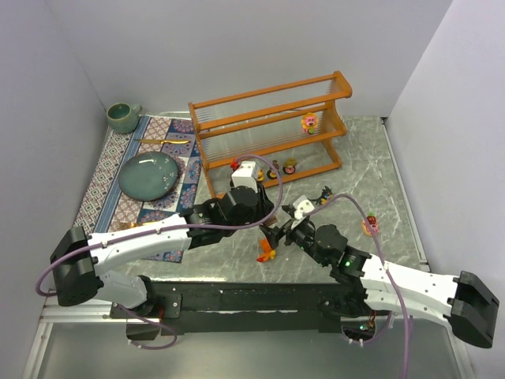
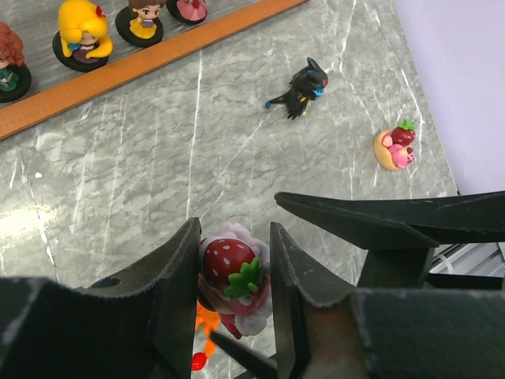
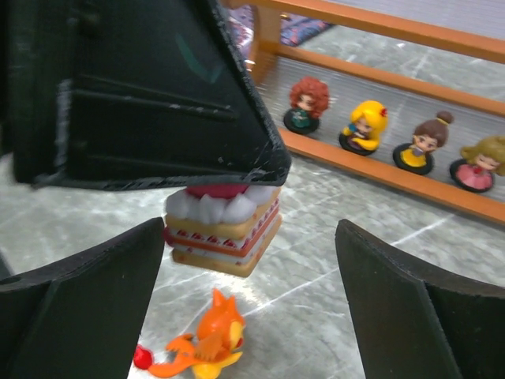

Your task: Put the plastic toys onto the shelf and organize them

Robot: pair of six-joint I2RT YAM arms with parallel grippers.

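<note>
The cake [image 2: 233, 272], a strawberry-topped slice, sits clamped between your left jaws, one pressed to each side. It looks lifted well clear of the bench [image 1: 394, 174], in front of the shelf [image 1: 268, 103]. Your right jaws stand wide open on either side of the cake from the opposite direction, touching nothing.

Beneath and beside the cake, an orange toy [image 3: 201, 347] lies on the bench. Further to the right, well apart from it, a black toy [image 2: 304, 79] and a pink round toy [image 2: 397, 146] also wait on the bench. On the shelf's lowest tier, four figures [image 3: 365, 126] stand in a row on dark bases. One more figure [image 1: 310, 122] stands on the middle tier.

So you appear to be mid-handover: the cake is secured but not yet shelved. Next, I judge, you should close the right jaws on the cake. Then open the left jaws and carry the cake with the right arm to a free spot on a tier and set it down upright. Approach so the jaws do not brush the standing row. Three toys on the bench would then remain.
</note>
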